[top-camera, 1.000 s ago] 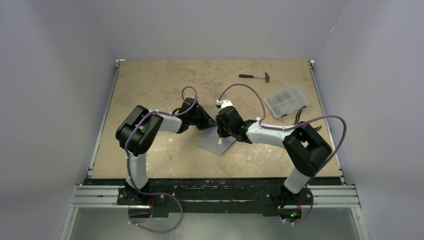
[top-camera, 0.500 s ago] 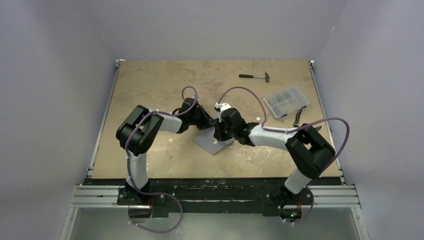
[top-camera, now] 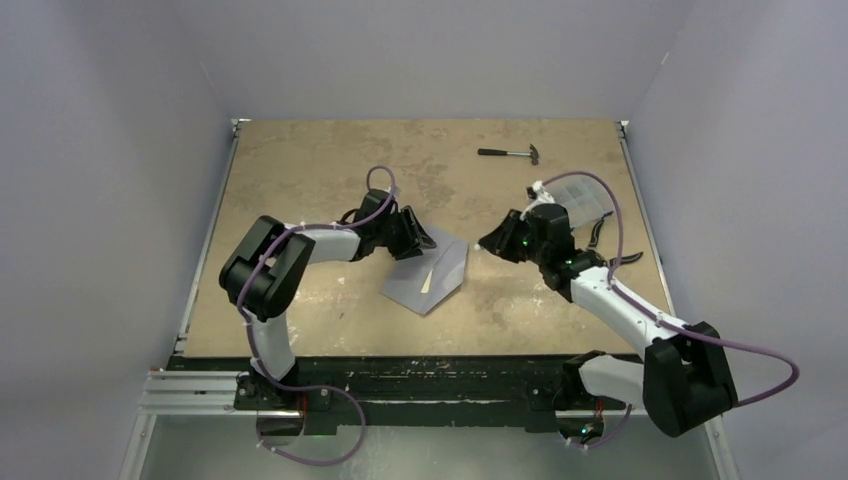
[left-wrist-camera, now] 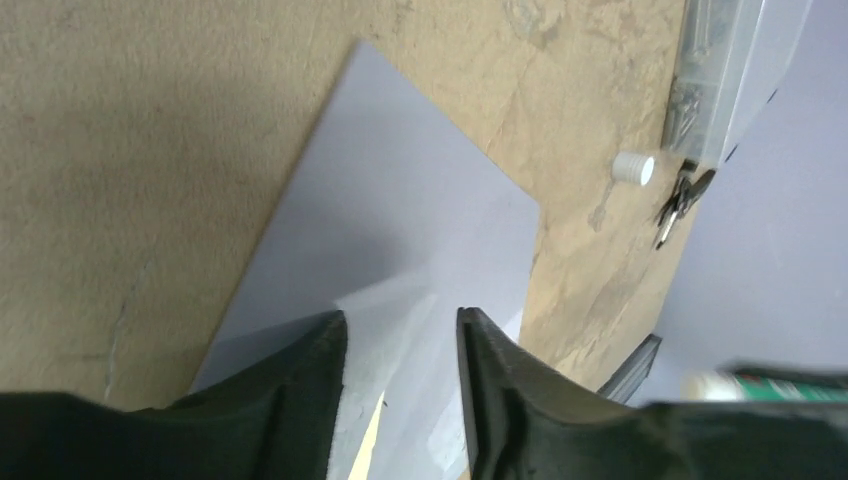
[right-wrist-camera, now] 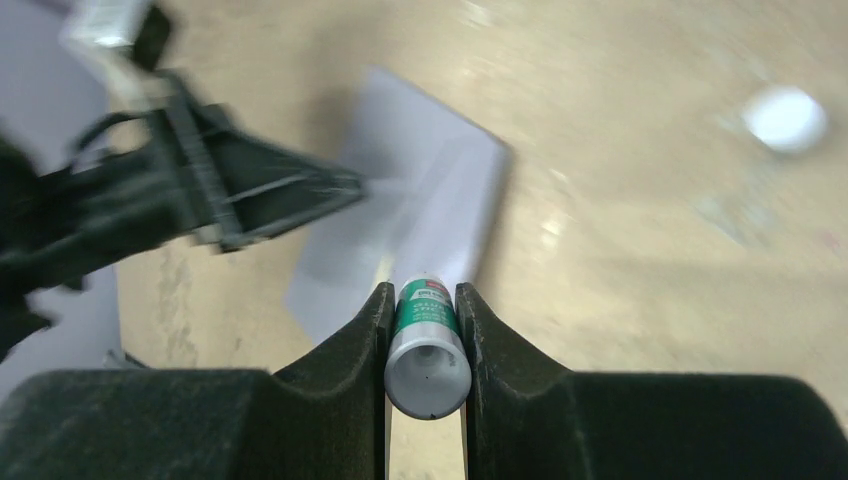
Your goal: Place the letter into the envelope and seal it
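Though inside envelope [top-camera: 450, 262], letter [top-camera: 429, 284] partly visible.

No wording can be read. The green-and-white label [right-wrist-camera: 426, 312] on the glue stick [right-wrist-camera: 428, 372] in the right claw [right-wrist-camera: 425, 292] bears small print and a red mark, both too blurred to make out.

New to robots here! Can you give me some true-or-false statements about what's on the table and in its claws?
1. A cream sliver of the letter shows at the envelope. True.
2. The hammer lies on the envelope. False: it lies far back on the table, apart from it.
3. The right gripper grips a green-and-white glue stick. True.
4. The left gripper clamps the white cap. False: its jaws stand apart above the envelope; the cap lies on the table.
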You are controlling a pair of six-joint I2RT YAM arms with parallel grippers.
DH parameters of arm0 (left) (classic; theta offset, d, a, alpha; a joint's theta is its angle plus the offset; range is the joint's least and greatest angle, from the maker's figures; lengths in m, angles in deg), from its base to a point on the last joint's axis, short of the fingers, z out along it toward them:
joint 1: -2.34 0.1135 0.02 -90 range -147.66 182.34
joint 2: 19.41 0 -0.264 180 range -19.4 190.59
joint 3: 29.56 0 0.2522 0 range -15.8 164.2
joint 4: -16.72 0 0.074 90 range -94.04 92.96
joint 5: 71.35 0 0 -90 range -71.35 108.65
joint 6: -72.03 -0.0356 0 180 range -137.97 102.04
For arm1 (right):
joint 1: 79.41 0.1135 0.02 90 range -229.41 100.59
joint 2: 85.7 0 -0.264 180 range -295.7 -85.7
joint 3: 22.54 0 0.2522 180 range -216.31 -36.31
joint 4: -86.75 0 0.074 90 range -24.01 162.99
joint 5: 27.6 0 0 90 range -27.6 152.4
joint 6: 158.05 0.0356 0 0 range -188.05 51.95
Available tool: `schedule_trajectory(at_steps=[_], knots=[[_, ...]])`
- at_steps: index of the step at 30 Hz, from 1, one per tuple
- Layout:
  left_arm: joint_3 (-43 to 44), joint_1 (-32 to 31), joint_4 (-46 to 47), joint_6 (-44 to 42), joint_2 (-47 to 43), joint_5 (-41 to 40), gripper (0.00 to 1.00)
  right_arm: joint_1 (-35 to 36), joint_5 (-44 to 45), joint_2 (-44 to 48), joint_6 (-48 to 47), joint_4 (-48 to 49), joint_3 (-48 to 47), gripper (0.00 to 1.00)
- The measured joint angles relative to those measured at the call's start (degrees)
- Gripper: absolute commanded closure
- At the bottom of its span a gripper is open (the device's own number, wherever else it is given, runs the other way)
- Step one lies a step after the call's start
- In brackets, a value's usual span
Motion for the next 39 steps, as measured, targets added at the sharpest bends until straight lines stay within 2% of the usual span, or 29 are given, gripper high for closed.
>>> schedule_trajectory(at_steps=[4,9,14,15,18,23,26,32,34,39], knots=[[1.3,0.1,-7.5,-4.7,-3.2,0.4,0.38,-6.5,-0.2,0.9,4.3,-3.3,5.8,0.98],[1.5,0.2,-16.8,-9.7,-7.6,-1.2,0.32,-13.8,-3.8,-1.0,5.9,-2.7,10.1,0.91],[1.6,1.7,-22.3,-14.0,-10.9,-4.5,0.29,-20.5,-8.9,-4.7,6.1,1.3,14.0,0.72],[1.6,2.2,-23.2,-14.8,-11.3,-5.0,0.29,-21.7,-9.6,-5.3,6.1,2.0,14.4,0.71],[1.6,3.0,-25.4,-16.6,-12.1,-7.0,0.29,-24.7,-12.1,-7.7,5.9,5.0,14.5,0.62],[1.6,3.3,-28.5,-18.6,-12.2,-10.0,0.31,-29.4,-18.1,-14.4,6.2,12.6,13.6,0.41],[1.6,3.3,-29.6,-19.5,-12.2,-11.5,0.31,-30.3,-19.9,-17.1,6.2,15.8,11.8,0.34],[0.4,3.3,-30.6,-19.9,-12.9,-13.2,0.33,-30.5,-19.5,-17.2,5.0,15.0,10.3,0.35],[-0.2,3.3,-31.0,-19.9,-13.3,-13.5,0.35,-30.5,-18.7,-16.7,3.6,13.6,9.8,0.39],[-2.6,3.3,-30.7,-19.6,-14.9,-13.4,0.47,-30.3,-18.0,-11.9,0.9,10.7,10.1,0.58]])
